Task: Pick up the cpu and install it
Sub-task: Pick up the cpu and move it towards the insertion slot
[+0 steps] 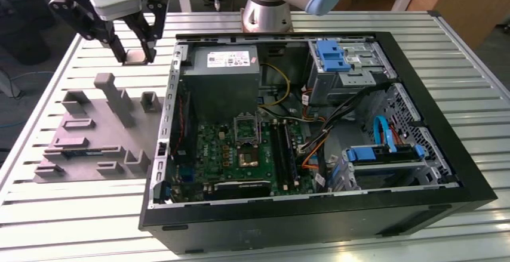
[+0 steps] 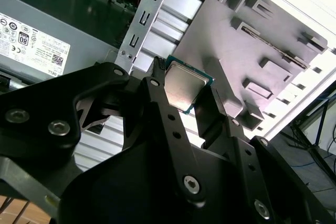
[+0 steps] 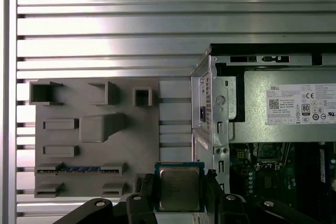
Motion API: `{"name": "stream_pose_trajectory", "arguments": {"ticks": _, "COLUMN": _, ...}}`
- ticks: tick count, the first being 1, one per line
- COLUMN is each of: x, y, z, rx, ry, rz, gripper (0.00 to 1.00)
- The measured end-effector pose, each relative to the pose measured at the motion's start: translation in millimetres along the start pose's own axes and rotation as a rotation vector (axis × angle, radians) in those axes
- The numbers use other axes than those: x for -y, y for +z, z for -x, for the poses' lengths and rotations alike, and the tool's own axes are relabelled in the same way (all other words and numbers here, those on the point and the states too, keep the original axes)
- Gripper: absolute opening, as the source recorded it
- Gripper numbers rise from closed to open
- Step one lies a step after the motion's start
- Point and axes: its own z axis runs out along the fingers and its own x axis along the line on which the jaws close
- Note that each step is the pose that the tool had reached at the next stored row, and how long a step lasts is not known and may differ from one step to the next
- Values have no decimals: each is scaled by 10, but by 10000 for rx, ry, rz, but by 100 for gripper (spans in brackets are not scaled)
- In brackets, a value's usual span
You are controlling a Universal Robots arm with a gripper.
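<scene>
Raised above the table beside the case, the end effector grips the cpu.

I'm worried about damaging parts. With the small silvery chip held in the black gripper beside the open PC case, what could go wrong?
The small silvery square cpu is pinched at its edges by the black gripper, so it might slip or tilt. The case's grey metal side wall stands close by; the chip could clip it. The metal-framed socket is small, so a skewed chip might seat badly.
</scene>
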Motion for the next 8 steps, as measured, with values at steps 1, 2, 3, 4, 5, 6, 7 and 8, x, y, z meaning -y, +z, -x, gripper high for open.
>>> {"name": "stream_pose_trajectory", "arguments": {"ticks": 1, "x": 0, "y": 0, "z": 5, "rx": 1, "ry": 0, "rz": 0, "gripper": 47}}
{"name": "stream_pose_trajectory", "arguments": {"ticks": 2, "x": 0, "y": 0, "z": 10, "rx": 1, "ry": 0, "rz": 0, "gripper": 47}}
{"name": "stream_pose_trajectory", "arguments": {"ticks": 3, "x": -1, "y": 0, "z": 16, "rx": 0, "ry": 0, "rz": 0, "gripper": 47}}
{"name": "stream_pose_trajectory", "arguments": {"ticks": 4, "x": -1, "y": 0, "z": 22, "rx": 0, "ry": 0, "rz": 0, "gripper": 47}}
{"name": "stream_pose_trajectory", "arguments": {"ticks": 5, "x": -1, "y": 1, "z": 29, "rx": 1, "ry": 0, "rz": 1, "gripper": 47}}
{"name": "stream_pose_trajectory", "arguments": {"ticks": 6, "x": -1, "y": 1, "z": 35, "rx": 1, "ry": 0, "rz": 0, "gripper": 47}}
{"name": "stream_pose_trajectory", "arguments": {"ticks": 7, "x": -1, "y": 1, "z": 41, "rx": 1, "ry": 0, "rz": 0, "gripper": 47}}
{"name": "stream_pose_trajectory", "arguments": {"ticks": 8, "x": -2, "y": 1, "z": 48, "rx": 1, "ry": 0, "rz": 0, "gripper": 47}}
